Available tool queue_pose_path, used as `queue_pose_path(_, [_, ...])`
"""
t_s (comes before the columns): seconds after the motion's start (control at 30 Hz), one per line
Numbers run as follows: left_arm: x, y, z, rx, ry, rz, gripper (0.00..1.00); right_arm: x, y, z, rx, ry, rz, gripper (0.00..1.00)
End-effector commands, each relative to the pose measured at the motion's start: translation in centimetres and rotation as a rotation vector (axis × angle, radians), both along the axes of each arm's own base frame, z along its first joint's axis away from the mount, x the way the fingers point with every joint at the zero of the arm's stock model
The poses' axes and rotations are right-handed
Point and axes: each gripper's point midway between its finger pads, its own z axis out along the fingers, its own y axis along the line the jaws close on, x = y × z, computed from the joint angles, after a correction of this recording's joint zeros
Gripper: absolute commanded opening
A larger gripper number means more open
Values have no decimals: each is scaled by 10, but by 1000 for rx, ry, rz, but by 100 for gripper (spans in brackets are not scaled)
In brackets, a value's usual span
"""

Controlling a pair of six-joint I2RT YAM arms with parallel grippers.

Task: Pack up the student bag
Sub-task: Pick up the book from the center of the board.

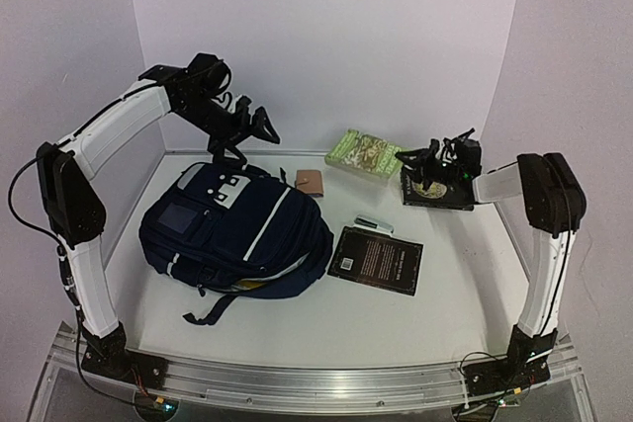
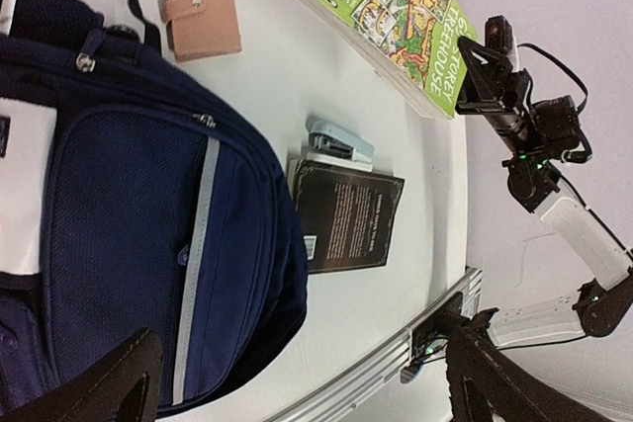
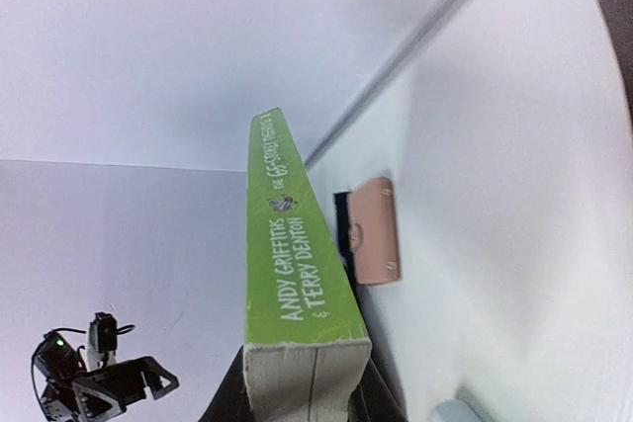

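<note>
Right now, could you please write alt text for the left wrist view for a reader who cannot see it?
A navy student bag with a grey stripe fills the left half, on a white table. Beside it lie a black book, a stapler and a pink wallet, with the right claw holding a green book by its edge above the table.

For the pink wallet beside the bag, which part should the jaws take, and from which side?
Probably from straight above, jaws on the two short edges of the pink wallet: it lies flat and closed, and the student bag crowds one long edge.
</note>
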Motion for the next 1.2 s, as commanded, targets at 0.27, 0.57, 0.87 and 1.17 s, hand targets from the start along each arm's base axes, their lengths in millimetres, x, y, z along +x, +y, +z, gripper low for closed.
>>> queue_pose_path(0.27, [50, -35, 122, -447, -438, 70, 100, 1, 22, 227, 161, -276, -66, 0])
queue_pose_path(0.57, [57, -70, 143, -665, -506, 100, 100, -34, 74, 274, 207, -328, 14, 0])
queue_pose_path(0.87, [58, -90, 129, -727, -473, 144, 100, -60, 111, 293, 237, -357, 89, 0])
queue_pose_path(1.17, [41, -71, 98, -688, -380, 252, 100, -63, 110, 302, 229, -403, 79, 0])
